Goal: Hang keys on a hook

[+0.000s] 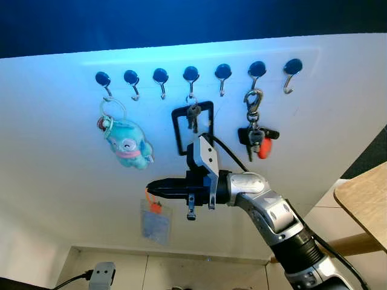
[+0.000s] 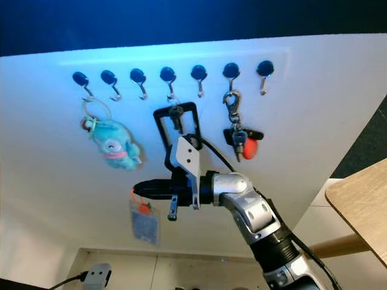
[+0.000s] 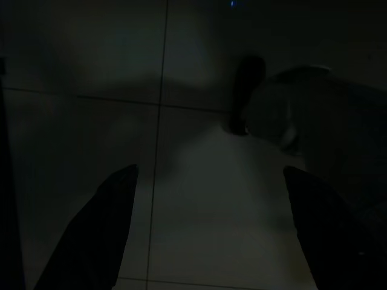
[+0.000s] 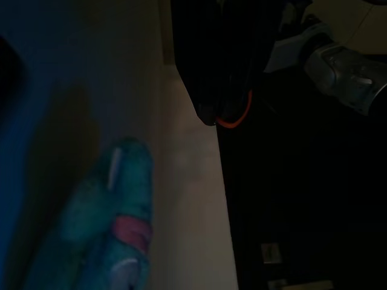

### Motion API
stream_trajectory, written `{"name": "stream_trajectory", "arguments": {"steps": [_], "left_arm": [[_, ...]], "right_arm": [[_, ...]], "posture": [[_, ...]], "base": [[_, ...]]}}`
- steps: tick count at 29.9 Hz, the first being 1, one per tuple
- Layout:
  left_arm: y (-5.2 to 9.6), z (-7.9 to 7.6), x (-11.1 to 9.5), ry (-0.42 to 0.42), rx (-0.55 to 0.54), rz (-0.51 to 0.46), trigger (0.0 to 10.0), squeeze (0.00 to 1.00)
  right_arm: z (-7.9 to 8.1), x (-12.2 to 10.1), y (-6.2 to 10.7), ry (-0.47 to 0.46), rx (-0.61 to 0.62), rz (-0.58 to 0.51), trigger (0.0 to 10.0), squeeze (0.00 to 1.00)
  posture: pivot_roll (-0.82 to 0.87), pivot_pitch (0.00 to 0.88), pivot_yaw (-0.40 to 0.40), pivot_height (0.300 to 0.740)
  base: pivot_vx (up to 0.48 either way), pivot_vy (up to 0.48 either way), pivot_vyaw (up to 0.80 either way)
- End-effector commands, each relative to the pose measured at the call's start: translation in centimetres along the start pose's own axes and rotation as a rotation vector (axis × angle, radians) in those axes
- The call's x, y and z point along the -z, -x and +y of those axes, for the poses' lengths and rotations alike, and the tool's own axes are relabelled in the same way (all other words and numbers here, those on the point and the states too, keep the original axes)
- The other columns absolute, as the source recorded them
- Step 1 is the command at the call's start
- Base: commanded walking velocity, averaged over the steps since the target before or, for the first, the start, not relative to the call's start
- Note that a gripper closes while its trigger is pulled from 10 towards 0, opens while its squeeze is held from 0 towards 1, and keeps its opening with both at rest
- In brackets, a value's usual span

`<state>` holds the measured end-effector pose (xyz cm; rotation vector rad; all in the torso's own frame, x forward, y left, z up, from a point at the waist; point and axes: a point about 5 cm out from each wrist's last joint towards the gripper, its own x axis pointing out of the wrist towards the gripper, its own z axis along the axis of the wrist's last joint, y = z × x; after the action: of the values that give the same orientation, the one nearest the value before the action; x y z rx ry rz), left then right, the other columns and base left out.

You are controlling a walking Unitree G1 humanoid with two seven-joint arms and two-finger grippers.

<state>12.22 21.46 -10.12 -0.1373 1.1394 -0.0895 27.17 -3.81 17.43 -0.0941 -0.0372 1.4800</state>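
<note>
shiny metal hooks (image 1: 191, 84), fuzzy cloth plush toy (image 1: 127, 142).

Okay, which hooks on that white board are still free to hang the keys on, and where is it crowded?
Free: the two hooks between the blue plush keychain and the black-strap keys, the hook beside the carabiner keys, and the far right hook. It is crowded mid-board, where the right gripper holds the orange-looped tag.

An orange-looped clear card tag (image 1: 156, 220) dangles from the closed tips of the right claw (image 1: 151, 188), held in front of the white wall below the row of blue-capped hooks (image 1: 160, 81).
</note>
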Motion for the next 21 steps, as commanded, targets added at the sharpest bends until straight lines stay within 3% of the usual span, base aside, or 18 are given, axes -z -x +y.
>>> {"name": "stream_trajectory", "arguments": {"steps": [1,17,21], "left_arm": [[0.10,0.03,0.91,0.012,-0.009,0.029,10.0,0.00],[0.08,-0.07,1.01,-0.004,-0.006,0.040,10.0,0.00],[0.19,0.37,0.68,-0.024,-0.026,0.018,10.0,0.00]], "right_arm": [[0.07,0.05,-0.19,-0.001,-0.002,-0.008,10.0,0.00],[0.08,-0.02,-0.16,-0.003,0.005,-0.012,10.0,0.00],[0.09,-0.02,-0.20,-0.002,0.011,-0.015,10.0,0.00]], "posture": [[-0.11,0.112,0.122,0.740],[-0.11,0.112,0.122,0.740],[-0.11,0.112,0.122,0.740]], "base": [[-0.375,0.000,0.00],[-0.381,0.000,0.00],[-0.060,0.000,0.00]]}}
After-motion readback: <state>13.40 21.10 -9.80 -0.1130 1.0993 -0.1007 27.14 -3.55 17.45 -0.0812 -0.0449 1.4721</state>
